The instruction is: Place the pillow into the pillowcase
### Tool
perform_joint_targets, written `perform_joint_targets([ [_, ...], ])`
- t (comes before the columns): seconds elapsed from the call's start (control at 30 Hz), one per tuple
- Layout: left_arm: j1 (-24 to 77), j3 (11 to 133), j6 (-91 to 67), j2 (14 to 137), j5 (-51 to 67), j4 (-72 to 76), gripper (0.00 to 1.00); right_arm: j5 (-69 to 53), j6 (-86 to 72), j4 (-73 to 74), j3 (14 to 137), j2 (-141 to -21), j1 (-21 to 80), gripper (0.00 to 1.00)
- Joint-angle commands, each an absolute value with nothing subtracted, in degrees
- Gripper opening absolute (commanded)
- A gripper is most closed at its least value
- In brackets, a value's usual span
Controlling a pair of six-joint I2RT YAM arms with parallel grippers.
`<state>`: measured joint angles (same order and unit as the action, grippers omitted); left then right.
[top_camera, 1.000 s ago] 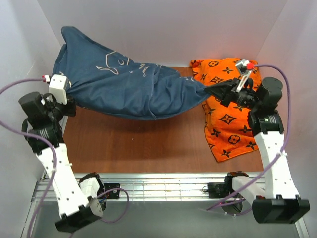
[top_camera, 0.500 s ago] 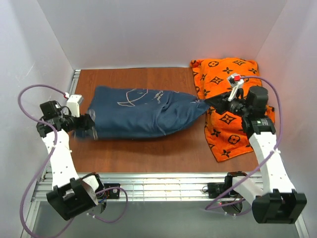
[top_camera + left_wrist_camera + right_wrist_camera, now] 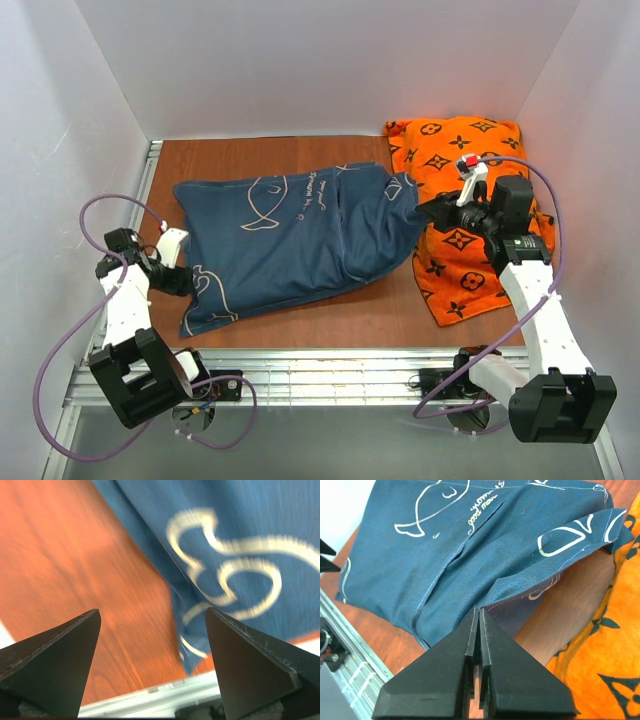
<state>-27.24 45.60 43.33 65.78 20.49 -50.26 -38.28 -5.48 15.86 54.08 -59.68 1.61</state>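
Fabric could slip: only the right end effector (image 3: 478, 611) pinches the pillowcase (image 3: 290, 235), the left end effector (image 3: 151, 611) gaping wide, empty.

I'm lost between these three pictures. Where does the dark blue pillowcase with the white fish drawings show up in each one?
Top external: the pillowcase lies across the middle of the table, between the two arms.
Left wrist: its corner fills the upper right.
Right wrist: it spreads over the upper left and middle.
Shared landmark: the brown wooden table shows in all three views.
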Motion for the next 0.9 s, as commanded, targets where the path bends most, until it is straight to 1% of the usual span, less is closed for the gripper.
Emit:
perform_joint_targets([
  [0.0,-27.6,41.0,52.4,62.3,19.3,-59.1,0.8,-38.1,-1.8,16.9,53.0,-57.0,1.5,0.01],
  [0.07,-27.6,35.6,55.4,57.6,17.0,-58.6,0.8,-38.1,-1.1,17.2,52.4,-56.1,1.5,0.01],
  [0.17,-27.6,34.5,55.5,55.5,17.1,-56.1,0.81,-38.4,-0.7,18.0,51.4,-55.7,1.5,0.01],
  [0.23,-27.6,34.8,53.1,57.9,17.2,-54.2,0.81,-38.5,-0.2,18.5,50.8,-55.5,1.4,0.01],
  [0.3,-27.6,35.5,51.2,64.1,15.1,-53.2,0.79,-38.8,-0.2,18.8,50.7,-55.6,1.5,0.01],
  [0.4,-27.6,36.8,54.0,70.8,12.8,-54.1,0.7,-39.2,-0.2,19.5,51.3,-56.4,1.4,0.01],
  [0.53,-27.6,36.3,59.4,74.5,8.2,-53.2,0.65,-38.7,1.6,20.0,52.6,-57.5,1.5,0.01],
  [0.57,-27.6,36.1,60.2,74.8,7.8,-52.3,0.58,-38.7,1.8,20.0,52.6,-57.7,1.4,0.01],
  [0.63,-27.6,36.6,60.2,75.7,8.3,-49.3,0.37,-38.8,1.8,20.0,52.7,-58.3,1.4,0.01],
  [0.67,-27.6,37.5,59.3,76.1,9.7,-49.0,0.12,-38.8,1.7,19.9,52.9,-58.5,1.4,0.01],
  [0.7,-27.6,39.0,58.1,77.2,11.5,-49.1,0.0,-38.9,1.6,20.0,53.2,-59.0,1.4,0.01],
  [0.8,-27.9,50.7,52.7,77.6,21.4,-53.9,0.0,-38.5,1.1,20.0,56.4,-60.0,1.5,0.01],
  [0.83,-28.1,57.6,49.8,77.8,27.3,-56.4,0.0,-38.1,1.0,19.9,57.6,-60.5,1.5,0.01],
  [0.87,-28.1,61.9,48.4,78.0,30.0,-58.0,0.0,-37.9,0.6,19.9,60.8,-61.0,1.5,0.01],
])
